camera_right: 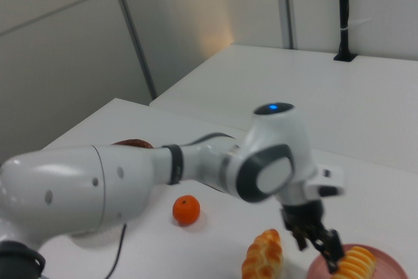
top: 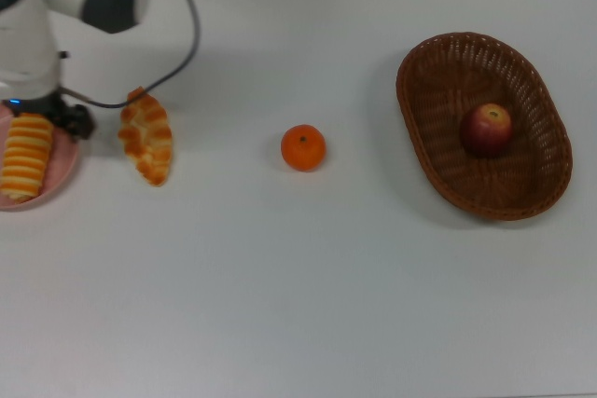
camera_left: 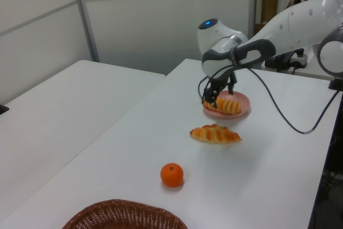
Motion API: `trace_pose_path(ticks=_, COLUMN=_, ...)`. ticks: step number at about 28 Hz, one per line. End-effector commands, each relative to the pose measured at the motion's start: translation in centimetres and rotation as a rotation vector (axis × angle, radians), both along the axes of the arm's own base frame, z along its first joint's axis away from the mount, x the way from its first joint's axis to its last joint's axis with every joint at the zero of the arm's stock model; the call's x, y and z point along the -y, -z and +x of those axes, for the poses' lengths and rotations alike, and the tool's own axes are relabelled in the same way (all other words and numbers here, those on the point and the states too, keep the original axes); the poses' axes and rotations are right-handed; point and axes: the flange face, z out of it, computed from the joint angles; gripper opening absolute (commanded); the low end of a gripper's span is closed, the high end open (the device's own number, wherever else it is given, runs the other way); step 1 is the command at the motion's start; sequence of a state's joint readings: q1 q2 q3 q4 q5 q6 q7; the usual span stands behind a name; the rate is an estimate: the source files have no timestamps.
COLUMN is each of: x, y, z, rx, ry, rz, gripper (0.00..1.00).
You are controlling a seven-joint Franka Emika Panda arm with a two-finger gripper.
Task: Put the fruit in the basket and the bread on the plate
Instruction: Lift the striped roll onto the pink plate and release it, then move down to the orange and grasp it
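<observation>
The gripper [camera_left: 213, 98] hangs empty over the near edge of the plate [camera_left: 240, 113] in the left view, its fingers wide apart and holding nothing; the ridged roll [top: 25, 157] lies flat on the plate just beside the fingertips, released and apart from them. The braided bread [top: 146, 135] rests on the table [top: 298, 286] just beyond the gripper, on the side away from the plate, near the rim but not on it; in the right view it sits just to the left of the fingers [camera_right: 328, 251], with the roll to their right. Farther out along the same line, well apart from the gripper, the tangerine [top: 303, 147] stands alone on the table; farther still, at the opposite end from the arm, the basket [top: 429, 67] holds the apple [top: 486, 129], which sits near its middle. By this showing the task stands about half done: one fruit is in the basket and one bread is on the plate; left are the braided bread, a short carry to the plate, and the tangerine, a longer trip across to the basket.
</observation>
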State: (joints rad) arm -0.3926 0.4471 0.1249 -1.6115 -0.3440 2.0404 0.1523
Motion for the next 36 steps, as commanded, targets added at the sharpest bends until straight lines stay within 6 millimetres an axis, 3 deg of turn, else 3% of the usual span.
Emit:
trace_pose_path(ticks=1, x=-7.3, y=-2.1, z=-2.4, rx=-0.07, ry=-0.158, rz=-0.002, gripper=1.0)
trace_pose_path(ticks=2, x=-9.6, y=-2.6, z=-2.8, rx=-0.079, ry=-0.189, rz=0.019, gripper=1.0)
trace_pose_path(ticks=6, x=-14.5, y=-3.1, z=-2.8, rx=-0.097, ry=-0.229, rz=0.067, gripper=1.0)
trace_pose_path(ticks=7, x=-16.8, y=-3.1, z=-2.7, rx=-0.103, ry=-0.246, rz=0.083, gripper=1.0)
trace_pose_path(ticks=11, x=-20.8, y=-2.9, z=-2.6, rx=-0.094, ry=-0.24, rz=0.105, gripper=1.0)
trace_pose_path(ticks=12, x=-22.8, y=-2.8, z=-2.6, rx=-0.088, ry=-0.226, rz=0.107, gripper=1.0)
trace_pose_path(ticks=22, x=-32.8, y=-1.3, z=-3.9, rx=-0.092, ry=-0.246, rz=0.093, gripper=1.0)
trace_pose_path(ticks=27, x=-35.8, y=-0.4, z=-4.4, rx=-0.096, ry=-0.256, rz=0.089, gripper=1.0)
trace_pose_path(ticks=33, x=-37.1, y=3.2, z=-3.7, rx=-0.109, ry=-0.234, rz=0.09, gripper=1.0)
trace_pose_path(ticks=36, x=-37.3, y=4.0, z=-3.2, rx=-0.085, ry=-0.227, rz=0.087, gripper=1.0)
